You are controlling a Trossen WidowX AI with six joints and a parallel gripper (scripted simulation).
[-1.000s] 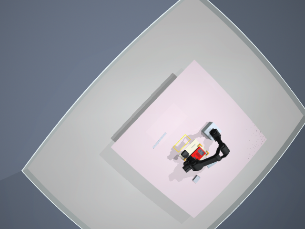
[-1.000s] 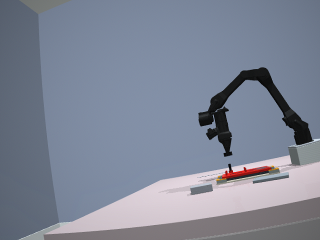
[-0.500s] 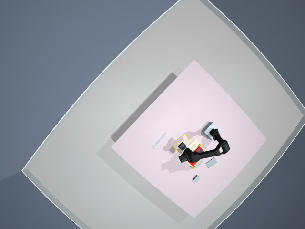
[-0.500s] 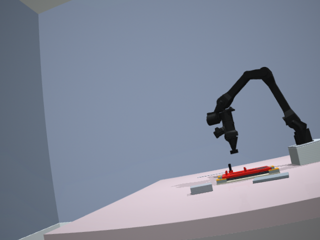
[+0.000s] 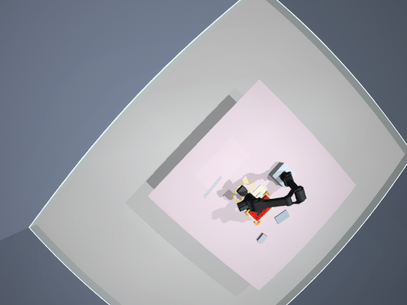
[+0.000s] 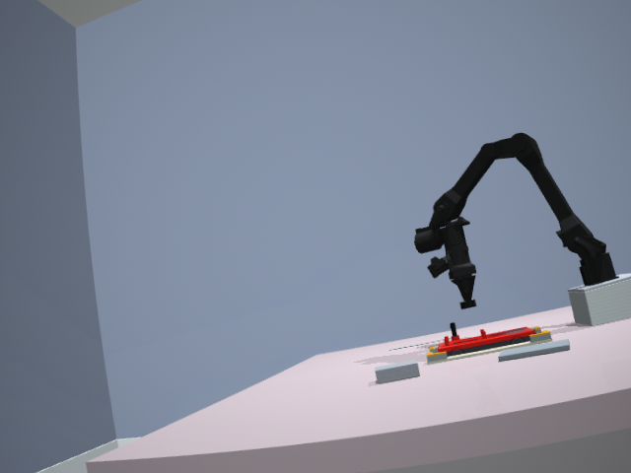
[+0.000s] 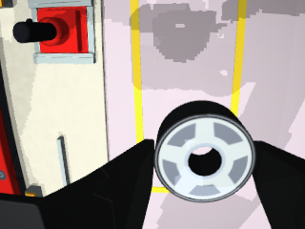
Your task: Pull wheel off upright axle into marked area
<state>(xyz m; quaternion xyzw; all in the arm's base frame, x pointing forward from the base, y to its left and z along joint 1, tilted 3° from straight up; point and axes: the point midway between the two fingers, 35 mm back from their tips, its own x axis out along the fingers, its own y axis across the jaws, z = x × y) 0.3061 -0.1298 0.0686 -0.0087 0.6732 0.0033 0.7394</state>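
Observation:
The wheel [image 7: 238,157] has a black tyre and a pale spoked hub with a centre hole. My gripper [image 7: 202,150] [image 6: 467,304] is shut on the wheel, one finger on each side, and holds it in the air above the table. The black axle [image 7: 35,31] [image 6: 453,329] stands upright on a red block, bare, with the wheel clear of it. The marked area is a yellow outline [image 7: 138,110] [image 5: 250,182] on the table. In the wrist view the wheel overlaps its near part. In the top view the arm hides the fingers and the wheel.
A cream board [image 7: 81,105] carries the axle's block and a red plate [image 5: 257,215] [image 6: 489,338] with orange corner pieces. Two grey blocks [image 5: 282,216] [image 6: 397,371] lie near the board. A thin pale strip [image 5: 212,187] lies beyond the marked area.

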